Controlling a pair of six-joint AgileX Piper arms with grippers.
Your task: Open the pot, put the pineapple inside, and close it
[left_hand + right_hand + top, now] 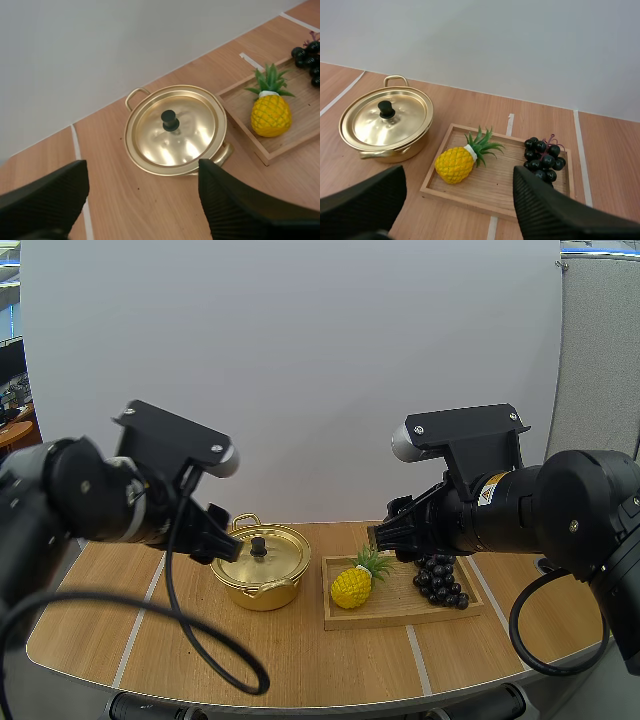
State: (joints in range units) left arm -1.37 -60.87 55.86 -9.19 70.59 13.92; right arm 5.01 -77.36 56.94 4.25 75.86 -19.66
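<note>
Our left gripper hangs near the gold pot, fingers spread, holding nothing; lid sits on. Our right gripper, also spread and empty, hangs near the wooden tray, where the pineapple lies beside grapes.

From above, the left claw covers the left rim of the pot, and the right claw hides the top of the grapes and part of the back edge of the tray. The lid hides the pot's inside. In the left wrist view the picture's edge cuts off the grapes and the tray's far end.
</note>
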